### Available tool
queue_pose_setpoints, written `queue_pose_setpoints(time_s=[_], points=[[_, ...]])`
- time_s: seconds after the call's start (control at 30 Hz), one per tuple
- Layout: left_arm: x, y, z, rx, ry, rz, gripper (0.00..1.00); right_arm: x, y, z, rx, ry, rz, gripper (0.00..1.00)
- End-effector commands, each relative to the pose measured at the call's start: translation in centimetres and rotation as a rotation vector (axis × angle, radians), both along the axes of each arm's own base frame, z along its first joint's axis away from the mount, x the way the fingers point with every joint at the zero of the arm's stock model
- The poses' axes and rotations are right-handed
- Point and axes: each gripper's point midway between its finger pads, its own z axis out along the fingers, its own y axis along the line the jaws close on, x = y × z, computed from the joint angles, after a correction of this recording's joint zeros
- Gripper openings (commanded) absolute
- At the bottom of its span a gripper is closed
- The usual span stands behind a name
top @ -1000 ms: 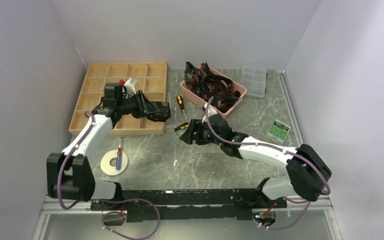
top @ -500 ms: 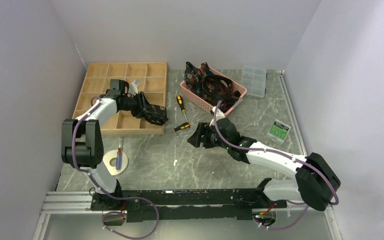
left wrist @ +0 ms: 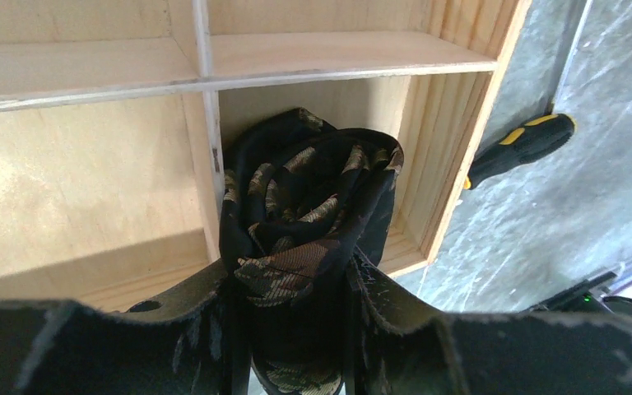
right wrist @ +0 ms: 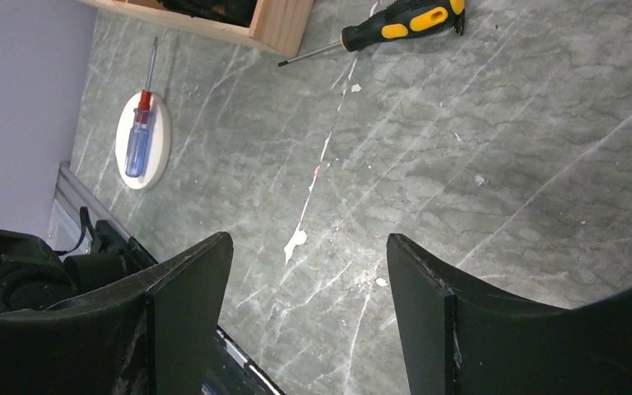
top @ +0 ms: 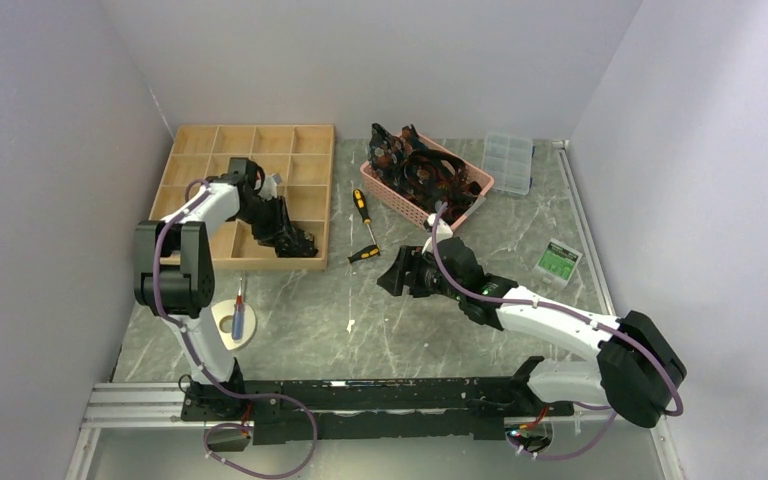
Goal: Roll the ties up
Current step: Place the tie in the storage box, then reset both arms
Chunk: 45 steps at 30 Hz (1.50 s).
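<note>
Table (top: 400, 330): grey marble, walls close on left, back and right; arm bases along near edge.
Roll (left wrist: 309, 206): one tie wound tight, black with tan-gold pattern, pinched between fingers of left gripper (left wrist: 290, 288), at near right corner cell of tray (top: 192, 262); resting on cell floor or not, cannot tell.
Just changed: left gripper a second ago above tray's right rim, now drawn in and lower over that corner cell; elbow swung back, away from left wall. Pinch on roll unchanged throughout.
Meaning: rolling of this tie judged done, placing step near its end, release not yet made.
Ties (top: 425, 170): tangled heap in basket (top: 385, 192) at back middle of table, so more rounds ahead.
Right gripper (right wrist: 309, 271): spread wide, nothing between fingers, hovering over table's middle; backed off slightly toward near right over the last second, well apart from tray.
Edges: cell divider tight on roll's left, tray's outer wall on its right, little slack sideways; straight descent and straight lift judged safest.
Yellow screwdriver (top: 363, 226): on table just beside tray's right edge, between tray and basket; a likely snag for any low sweep across.
Red screwdriver (top: 239, 318): on white disc (top: 222, 330) near tray's near edge, beside left arm.
Open room: bare marble in middle and near right, judged enough for laying out next tie; box (top: 508, 160) at back right corner, card (top: 560, 261) toward right edge.
</note>
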Motion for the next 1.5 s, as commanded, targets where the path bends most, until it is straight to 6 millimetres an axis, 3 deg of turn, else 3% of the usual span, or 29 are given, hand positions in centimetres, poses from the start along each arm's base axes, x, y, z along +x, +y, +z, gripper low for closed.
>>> queue_pose_setpoints(time_s=[0.0, 0.17, 0.27, 0.43, 0.63, 0.67, 0.7, 0.87, 0.97, 1.1, 1.17, 1.2, 1.27, 1.47], points=[[-0.1, 0.9, 0.2, 0.156, 0.0, -0.026, 0.03, 0.6, -0.1, 0.6, 0.009, -0.035, -0.013, 0.74], [0.1, -2.2, 0.3, 0.138, -0.028, -0.084, 0.07, 0.6, 0.0, 0.2, 0.006, -0.023, -0.013, 0.74], [0.1, -2.8, 0.1, 0.136, -0.009, -0.081, 0.2, 0.6, -0.1, 0.2, 0.002, -0.022, -0.014, 0.74], [0.0, -2.0, 1.3, 0.177, -0.035, -0.056, 0.51, 0.7, -0.2, 0.5, 0.002, -0.031, -0.019, 0.74], [-0.6, -0.2, 3.3, 0.267, -0.064, -0.037, 0.66, 0.7, 0.1, 0.6, 0.01, -0.029, -0.012, 0.74], [-0.7, 0.2, 3.6, 0.286, -0.069, -0.029, 0.84, 0.7, 0.1, 0.6, 0.01, -0.03, -0.011, 0.74], [-0.8, 0.5, 4.0, 0.301, -0.074, -0.021, 0.86, 0.7, 0.1, 0.6, 0.01, -0.03, -0.013, 0.74], [-0.9, 1.3, 7.6, 0.321, -0.174, 0.033, 0.94, 0.6, -0.1, 0.8, 0.006, -0.034, -0.015, 0.74], [-0.7, -0.1, 9.8, 0.235, -0.255, 0.03, 0.94, 0.6, -0.2, 0.7, 0.002, -0.036, -0.018, 0.74], [-1.1, -2.6, 11.7, 0.074, -0.355, -0.003, 0.79, 0.6, -0.4, 1.3, 0.003, -0.052, -0.017, 0.73], [-1.8, -3.6, 13.4, -0.008, -0.445, -0.005, 0.78, 0.7, -1.0, 2.2, -0.014, -0.095, -0.017, 0.73], [-2.2, -3.4, 14.9, -0.022, -0.514, 0.023, 0.82, 0.8, -1.6, 2.7, -0.029, -0.123, -0.031, 0.73], [-3.3, -1.9, 15.9, 0.008, -0.569, 0.129, 0.93, 1.1, -3.4, 3.5, -0.081, -0.187, -0.074, 0.75], [-6.9, 1.2, 15.9, 0.045, -0.601, 0.34, 0.94, 0.5, -7.6, 5.3, -0.14, -0.305, -0.17, 0.77]])
